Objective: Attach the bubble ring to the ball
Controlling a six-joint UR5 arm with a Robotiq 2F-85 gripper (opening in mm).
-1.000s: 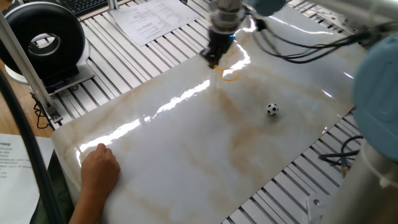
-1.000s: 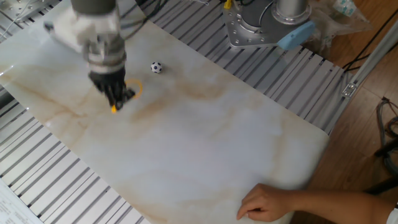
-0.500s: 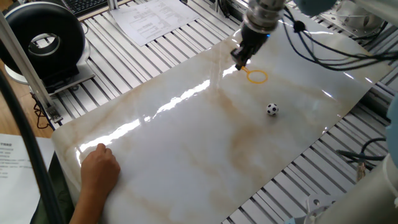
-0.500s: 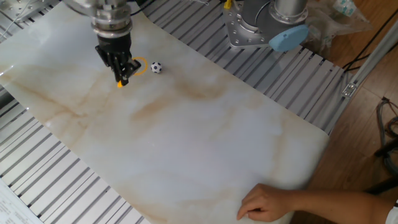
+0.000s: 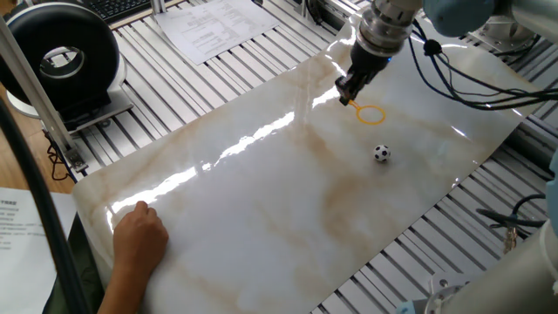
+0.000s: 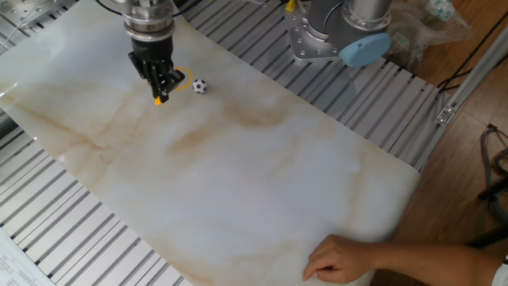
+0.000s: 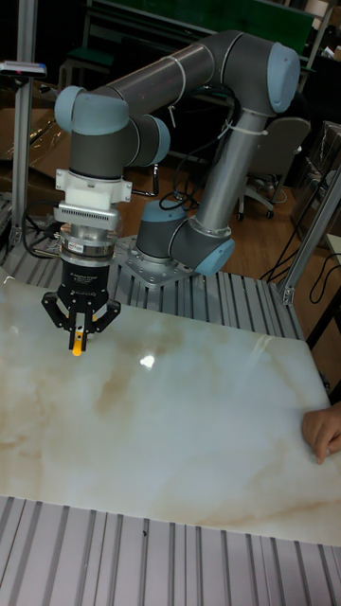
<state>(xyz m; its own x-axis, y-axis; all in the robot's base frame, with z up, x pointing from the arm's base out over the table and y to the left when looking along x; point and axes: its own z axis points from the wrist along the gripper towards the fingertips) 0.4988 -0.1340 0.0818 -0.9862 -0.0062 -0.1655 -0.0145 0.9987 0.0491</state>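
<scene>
My gripper [image 5: 348, 93] is shut on the short stub handle of the bubble ring [image 5: 370, 114], a thin orange-yellow hoop that sticks out sideways from the fingers just over the marble board [image 5: 261, 192]. The ball [image 5: 381, 153], tiny and white with black patches, rests on the board a short way in front of the hoop. In the other fixed view the bubble ring [image 6: 182, 79] lies close beside the ball [image 6: 199, 86], with the gripper [image 6: 161, 93] to its left. The tall fixed view shows the gripper [image 7: 78, 339] pinching an orange tip; the ball is hidden there.
A person's hand [image 5: 139, 237] presses on the board's near corner, also seen as the hand [image 6: 341, 259]. A black round device [image 5: 61, 54] and papers [image 5: 214, 24] lie beyond the board. The arm's base [image 6: 333, 32] stands on the slotted table behind the ball.
The gripper has carried the ring across the board toward the ball, rightward in one fixed view. The gap between hoop and ball has shrunk. Ball and hand have stayed still.
</scene>
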